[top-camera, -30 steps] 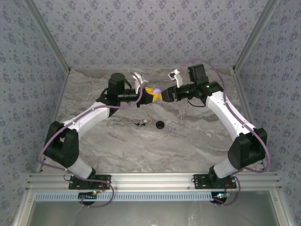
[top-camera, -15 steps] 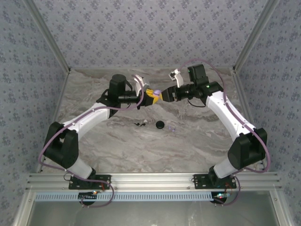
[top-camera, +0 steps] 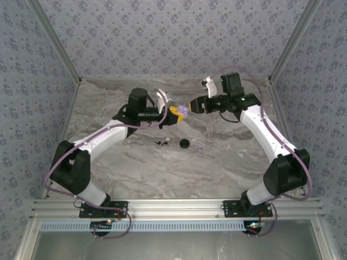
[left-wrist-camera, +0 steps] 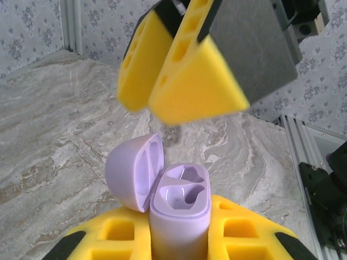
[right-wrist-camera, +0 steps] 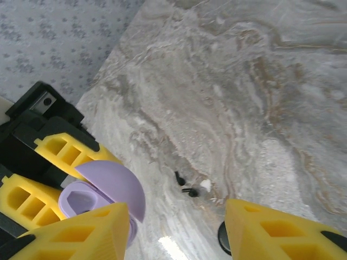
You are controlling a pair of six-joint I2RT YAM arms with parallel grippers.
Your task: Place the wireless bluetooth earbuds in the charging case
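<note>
Veined marble tabletop [top-camera: 162, 168] under smooth rounded lilac charging case [left-wrist-camera: 179, 215]

Case [left-wrist-camera: 179, 211] of smooth, satin lilac plastic; left gripper [left-wrist-camera: 179, 244] fingers [left-wrist-camera: 241, 235] of matt yellow plastic; tabletop [left-wrist-camera: 54, 135] veined, faintly glossy, marble-look.

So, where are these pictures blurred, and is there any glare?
Left wrist view: the charging case is sharp, the right gripper above it slightly soft. Right wrist view: a small glare patch on the table. Top view: even light.
</note>
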